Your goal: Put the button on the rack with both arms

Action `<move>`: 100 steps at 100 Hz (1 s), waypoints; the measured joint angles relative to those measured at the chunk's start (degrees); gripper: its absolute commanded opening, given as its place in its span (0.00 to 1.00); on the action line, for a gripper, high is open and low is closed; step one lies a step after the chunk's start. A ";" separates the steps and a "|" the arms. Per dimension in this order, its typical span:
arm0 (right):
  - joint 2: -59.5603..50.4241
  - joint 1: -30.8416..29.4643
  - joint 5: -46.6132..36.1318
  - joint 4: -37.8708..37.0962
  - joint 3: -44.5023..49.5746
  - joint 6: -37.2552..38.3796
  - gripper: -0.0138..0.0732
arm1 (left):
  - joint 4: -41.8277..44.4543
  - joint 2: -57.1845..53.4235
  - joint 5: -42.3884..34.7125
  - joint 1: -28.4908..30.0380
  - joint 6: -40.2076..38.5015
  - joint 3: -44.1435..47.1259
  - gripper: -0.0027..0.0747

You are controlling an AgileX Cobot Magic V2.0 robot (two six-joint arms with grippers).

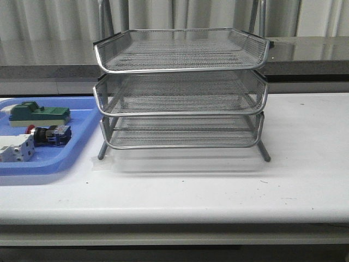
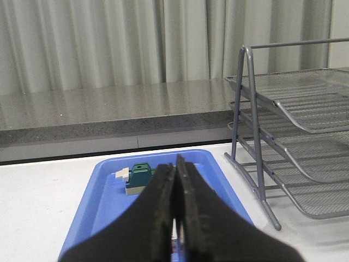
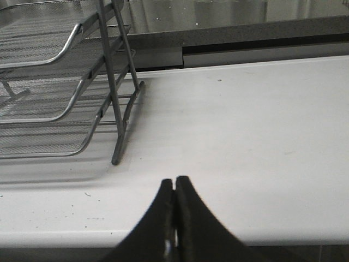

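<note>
The button [image 1: 50, 134], with a red head, black body and blue rear block, lies on its side in the blue tray [image 1: 76, 155] at the left of the front view. The three-tier silver wire rack [image 1: 181, 90] stands at the table's middle, all tiers bare. Neither arm shows in the front view. My left gripper [image 2: 175, 166] is shut and empty, held above the near end of the blue tray [image 2: 103, 202], its fingers hiding the button. My right gripper [image 3: 175, 183] is shut and empty over the table's front edge, to the right of the rack [image 3: 60, 82].
A green-topped block [image 1: 39, 113] and a white blocky component [image 1: 16, 148] share the blue tray with the button. The green block [image 2: 140, 178] also shows past the left fingers. A grey counter ledge [image 1: 305, 54] and curtains run behind the white table [image 1: 218, 185].
</note>
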 measured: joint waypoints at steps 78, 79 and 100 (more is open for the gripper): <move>0.00 0.00 -0.22 0.00 0.00 0.00 0.09 | 0.00 0.00 0.00 0.00 0.00 0.00 0.01; 0.00 0.00 -0.35 0.00 0.00 0.00 0.09 | 0.00 0.00 0.00 0.00 0.00 0.00 0.01; 0.00 0.00 -6.28 0.00 0.00 0.00 0.09 | 0.00 0.00 0.00 0.00 0.00 0.00 0.01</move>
